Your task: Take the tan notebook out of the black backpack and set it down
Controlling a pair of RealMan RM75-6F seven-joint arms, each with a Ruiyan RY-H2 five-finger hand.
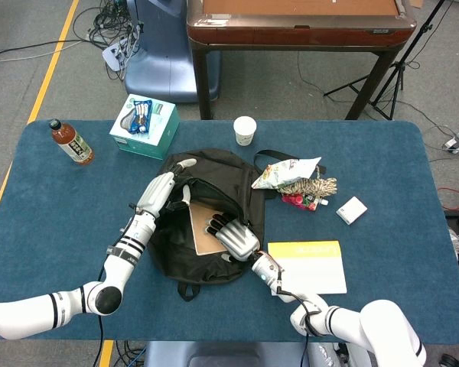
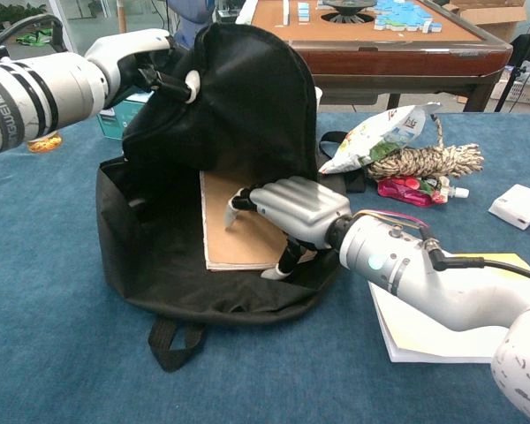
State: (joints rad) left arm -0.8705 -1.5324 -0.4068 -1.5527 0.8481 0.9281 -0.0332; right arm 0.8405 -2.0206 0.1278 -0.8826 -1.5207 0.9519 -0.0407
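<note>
Inside the black backpack (image 2: 159, 265) our right hand's spread fingers rest at the tan notebook (image 2: 234, 230), partly flap-hidden; our left hand (image 1: 162, 191) grips that flap, fingers partly hidden.

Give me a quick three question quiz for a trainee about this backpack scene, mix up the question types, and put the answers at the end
1. True or false: the tan notebook is already out of the black backpack.
2. Which hand holds the backpack's flap up? A) left hand B) right hand
3. Fill in: the right hand's fingers rest on the ____.

Key:
1. False; it lies inside the open bag.
2. A.
3. Tan notebook; a firm grip is not clear from either view.
</note>
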